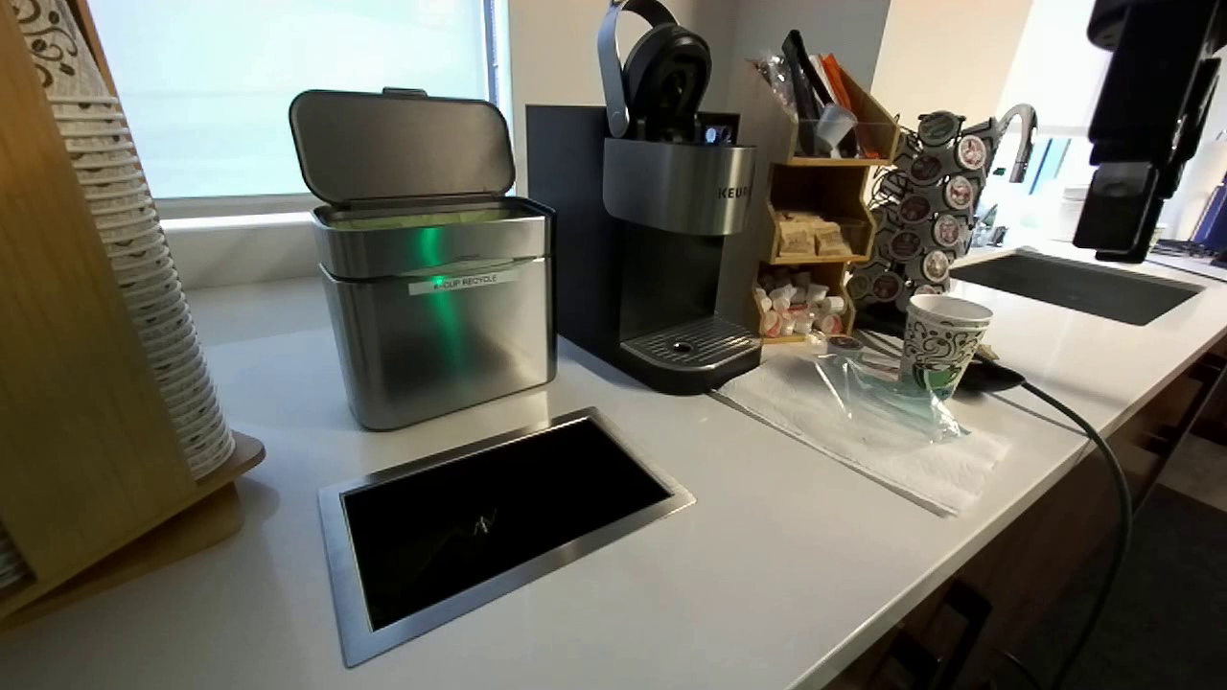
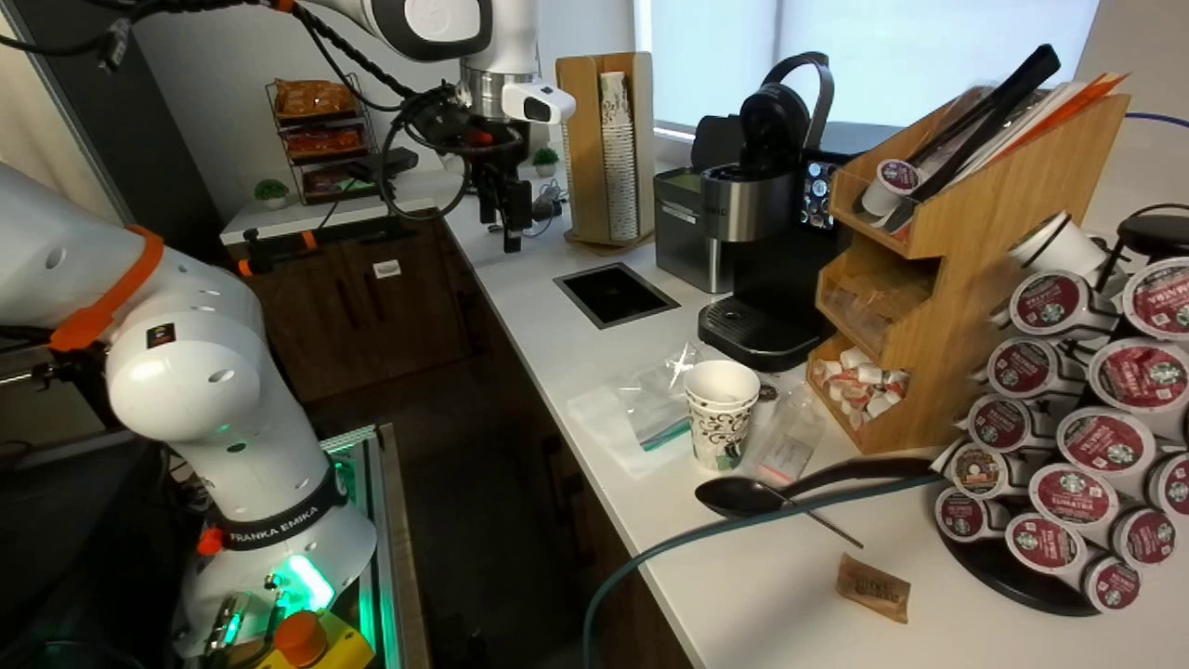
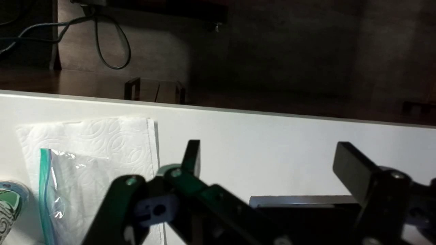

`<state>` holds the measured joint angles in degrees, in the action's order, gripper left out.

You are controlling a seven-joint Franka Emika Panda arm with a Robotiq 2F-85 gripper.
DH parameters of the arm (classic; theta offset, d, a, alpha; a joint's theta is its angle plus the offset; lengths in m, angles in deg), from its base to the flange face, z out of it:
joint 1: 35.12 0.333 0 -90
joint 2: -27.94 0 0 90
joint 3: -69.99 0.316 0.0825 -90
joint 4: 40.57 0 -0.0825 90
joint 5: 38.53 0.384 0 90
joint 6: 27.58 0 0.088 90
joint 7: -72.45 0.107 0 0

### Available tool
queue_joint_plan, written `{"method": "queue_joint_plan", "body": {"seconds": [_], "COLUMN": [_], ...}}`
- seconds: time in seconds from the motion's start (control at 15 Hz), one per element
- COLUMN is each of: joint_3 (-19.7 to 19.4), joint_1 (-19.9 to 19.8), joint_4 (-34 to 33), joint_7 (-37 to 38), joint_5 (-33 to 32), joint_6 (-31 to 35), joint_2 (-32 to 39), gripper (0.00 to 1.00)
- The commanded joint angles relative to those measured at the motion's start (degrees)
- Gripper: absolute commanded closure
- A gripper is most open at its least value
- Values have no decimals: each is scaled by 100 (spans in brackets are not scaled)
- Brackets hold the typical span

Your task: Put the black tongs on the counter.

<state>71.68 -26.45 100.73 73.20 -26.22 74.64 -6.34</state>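
The black tongs [image 2: 989, 125] stand tilted in the top compartment of a wooden organizer, upper end sticking out; they also show in an exterior view [image 1: 803, 72]. Their lower part is partly hidden by the organizer and other items. They are out of the wrist view. The off-white counter [image 1: 719, 585] shows in both exterior views [image 2: 780, 595] and the wrist view [image 3: 238, 136]. My gripper [image 3: 267, 149] is open and empty, fingers wide apart, above the counter near the black cut-out's steel rim [image 3: 289, 200]. In an exterior view it hangs [image 2: 502, 228] well away from the tongs.
The wooden organizer [image 2: 1031, 269] stands beside the coffee machine [image 1: 681, 192] and the pod rack [image 2: 1077, 492]. Paper cups [image 1: 944, 350], a plastic bag [image 3: 78, 190] and a paper towel [image 3: 112, 136] lie nearby. A black ladle [image 2: 743, 497], a cable [image 2: 650, 557] and a steel bin [image 1: 441, 345] are on the counter.
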Motion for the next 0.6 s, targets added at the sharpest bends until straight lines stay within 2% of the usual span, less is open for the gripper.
{"method": "queue_joint_plan", "body": {"seconds": [0.0, 0.2, 0.53], "joint_3": [87, 61, -108], "joint_1": [-109, -262, -930], "joint_4": [-13, -8, -101], "joint_7": [-47, 193, 800], "joint_5": [45, 93, -132], "joint_6": [-24, 193, 878], "joint_2": [1, -47, -141], "gripper": [0, 0, 0]}}
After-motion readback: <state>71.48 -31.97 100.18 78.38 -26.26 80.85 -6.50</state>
